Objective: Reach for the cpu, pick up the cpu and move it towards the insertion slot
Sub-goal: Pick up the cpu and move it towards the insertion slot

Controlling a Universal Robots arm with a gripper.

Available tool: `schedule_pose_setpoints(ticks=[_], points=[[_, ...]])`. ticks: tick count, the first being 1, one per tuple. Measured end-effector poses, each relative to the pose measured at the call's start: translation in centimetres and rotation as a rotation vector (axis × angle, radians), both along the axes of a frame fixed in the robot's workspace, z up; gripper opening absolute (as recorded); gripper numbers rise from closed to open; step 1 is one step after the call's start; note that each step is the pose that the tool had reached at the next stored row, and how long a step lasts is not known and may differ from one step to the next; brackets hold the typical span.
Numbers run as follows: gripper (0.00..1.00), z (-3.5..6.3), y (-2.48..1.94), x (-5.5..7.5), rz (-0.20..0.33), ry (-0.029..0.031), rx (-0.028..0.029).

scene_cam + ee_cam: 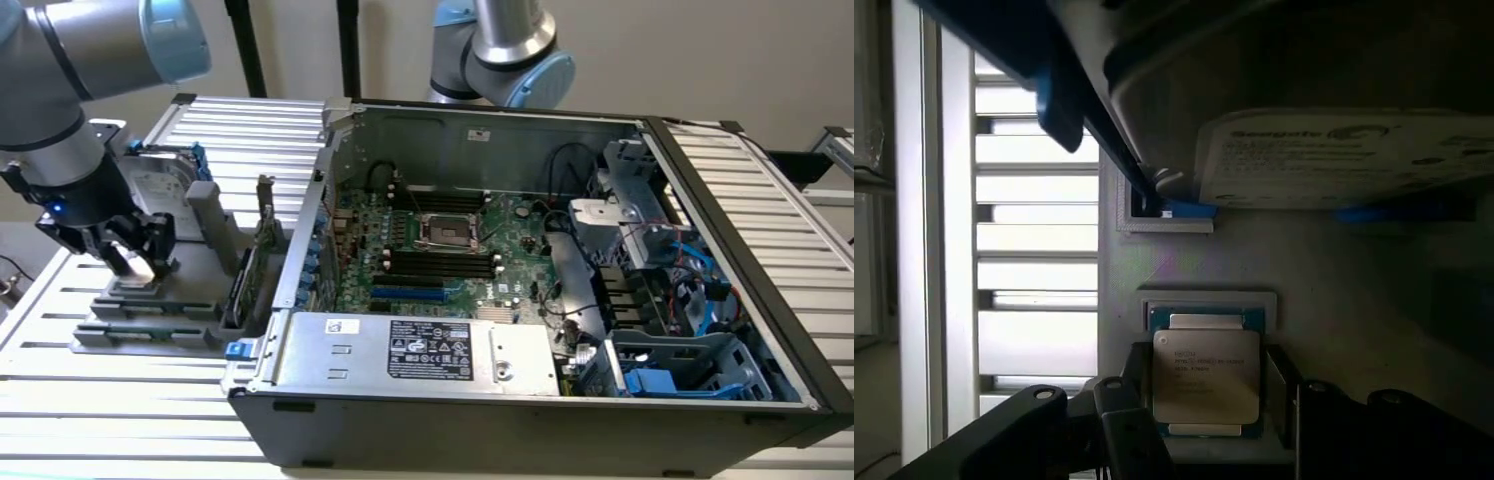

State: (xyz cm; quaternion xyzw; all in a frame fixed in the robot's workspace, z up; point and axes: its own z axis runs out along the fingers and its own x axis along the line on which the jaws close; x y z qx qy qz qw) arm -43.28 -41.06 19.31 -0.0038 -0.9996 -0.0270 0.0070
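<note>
My claw (1206,425) sits low over the grey fixture tray (147,325) at the exterior view's left, beside the open computer case (534,400). In the wrist view my two dark fingers (1122,425) stand spread, one at each side of the cpu (1206,375); whether the pads touch its edges I cannot tell. The cpu lies flat in a pale square recess (1206,300) of the tray, silvery lid up with faint print, green board showing at its rim. It is close to square, with no long axis that I can make out. The nearest edge of the chip is in plain view.

Room to move: the recess walls hem the chip closely, and a hard drive (1344,155) with a white label and blue rails stands just beyond it, overhanging that side. The slatted metal surface (1034,250) lies open past the tray's edge.

In the exterior view my claw (134,262) hides the chip. Farther off, inside the case, the insertion slot (447,232) sits on the motherboard, shiny frame around a dark centre, with long black memory slots (434,268) just beside it. The case is open on top, well apart from my claw.
</note>
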Motion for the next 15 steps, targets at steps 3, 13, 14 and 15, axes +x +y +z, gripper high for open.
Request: schedule_pose_setpoints(ticks=[3,13,14,15], points=[[0.55,0.97,0.0,0.0,0.0,0.001,0.0001],[0.55,5.5,-0.07,0.0,0.0,0.0019,0.0],[0.55,5.95,-0.09,0.0,0.0,0.0017,0.0001],[0.55,6.4,-0.13,0.0,0.0,0.0018,0.0001]])
